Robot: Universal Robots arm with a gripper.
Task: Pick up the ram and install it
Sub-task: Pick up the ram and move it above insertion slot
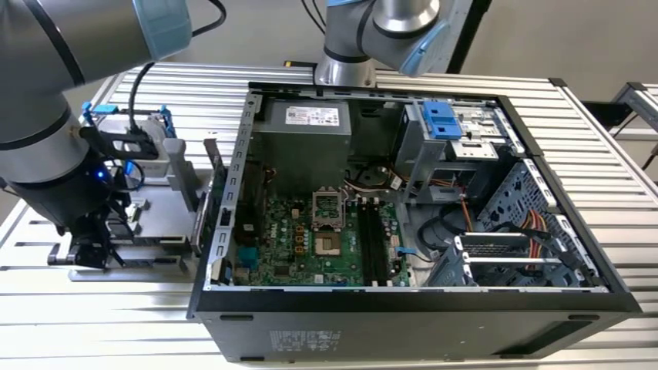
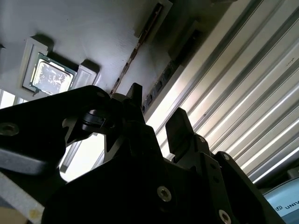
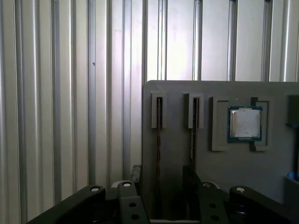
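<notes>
The ram (image 3: pixel 159 135) stands on edge as a thin brownish strip in a narrow slot of the grey holder plate (image 3: pixel 224 177); the second wrist view shows the ram (image 2: pixel 135 49) as a fine line. A second such stick (image 3: pixel 193 133) sits in the neighbouring slot. My gripper (image 3: pixel 162 176) is open just above the plate, one finger (image 3: pixel 135 173) on each side of the first ram, with a gap to the stick. In the exterior view my gripper (image 1: pixel 91 247) hangs over the holder plate (image 1: pixel 154 231), to the left of the computer case. The gripper (image 2: pixel 156 107) holds nothing.
An open computer case (image 1: pixel 411 308) lies to the exterior view's right of the holder, with the motherboard (image 1: pixel 298 239) and its long black slots (image 1: pixel 372 247) exposed. A square silver CPU chip (image 3: pixel 244 123) rests in a pocket of the plate. Ribbed aluminium table (image 3: pixel 56 93) surrounds everything.
</notes>
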